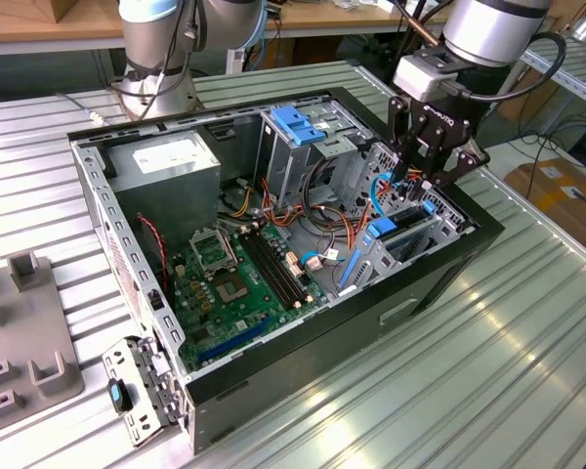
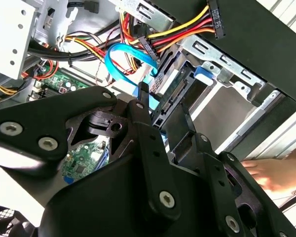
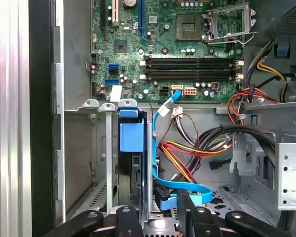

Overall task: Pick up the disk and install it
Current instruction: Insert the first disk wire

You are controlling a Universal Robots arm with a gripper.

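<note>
The gripper (image 3: 156,207) hangs over the drive bay (image 3: 101,148) at the front corner of the open computer case (image 1: 439,269). Its jaws are partly open, with a moderate gap. In the first wrist view their gap lies beside the near end of the disk (image 2: 175,91). I cannot tell whether either finger (image 3: 127,215) touches it. The disk stands on edge in the bay, with its blue rail (image 3: 131,136) facing up. A light-blue cable (image 3: 155,148) runs just beside it and curls under the jaws. Beyond lie bundled wires (image 3: 197,148), then the green circuit board (image 3: 177,54). A person's hand (image 2: 271,173) rests outside the case, on the ribbed metal table (image 1: 469,371).
</note>
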